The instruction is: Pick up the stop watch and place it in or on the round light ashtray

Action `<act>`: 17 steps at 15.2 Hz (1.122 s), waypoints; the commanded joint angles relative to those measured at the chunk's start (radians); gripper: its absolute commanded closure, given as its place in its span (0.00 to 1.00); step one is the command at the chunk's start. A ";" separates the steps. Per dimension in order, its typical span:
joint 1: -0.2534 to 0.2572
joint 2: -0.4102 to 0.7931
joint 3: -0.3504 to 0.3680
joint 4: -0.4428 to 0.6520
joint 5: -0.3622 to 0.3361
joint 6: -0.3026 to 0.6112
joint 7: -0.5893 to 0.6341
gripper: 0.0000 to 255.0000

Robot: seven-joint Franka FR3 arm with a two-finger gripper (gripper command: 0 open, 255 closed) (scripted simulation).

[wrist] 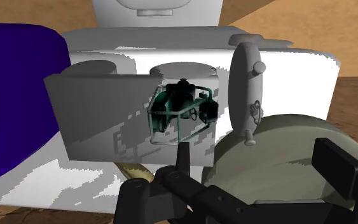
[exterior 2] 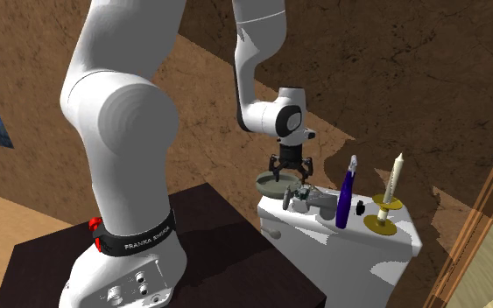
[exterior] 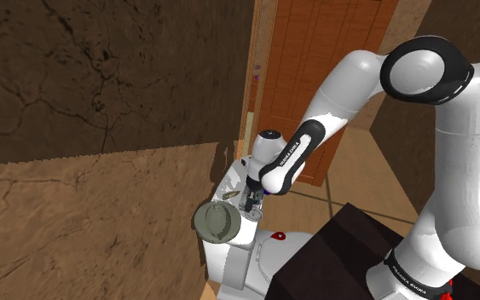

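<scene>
**Shoulder view.** One white jointed arm (exterior: 315, 136), bent down over the top of a white box-shaped cistern (exterior: 228, 181). One all-black two-finger gripper (exterior: 250, 203), low above that top. One round, shallow, olive-grey ashtray (exterior: 215, 223) at the cistern's near end, just beside the gripper.

**Second exterior view.** The gripper hangs fingers-down, above the ashtray's far rim and the small items next to it. Further along the top, in order:
- one plain grey block (exterior 2: 322, 204)
- one slim blue-violet bottle (exterior 2: 348, 194)
- one cream candle in a gold-coloured holder (exterior 2: 391, 197)

**Wrist view.** The fingers (wrist: 336, 165) stand wide apart and clasp nothing. One small plain grey disc with a side knob, standing on edge, is probably the stop watch (wrist: 242, 83). It sits on the cistern top, outside the ashtray and just beside its rim. One dark, teal-framed caged object (wrist: 180, 111) is close on its other side, in front of the block.

**Hazards, as judged.**
- The stop watch is hemmed in, so a descending finger could strike the ashtray rim or the caged object.
- A disc on edge may tip or roll at the first one-sided touch.
- Closing across its thin faces could squeeze it out of the grip.
</scene>
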 commanded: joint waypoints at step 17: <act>0.009 0.064 -0.006 0.012 -0.006 0.035 0.012 1.00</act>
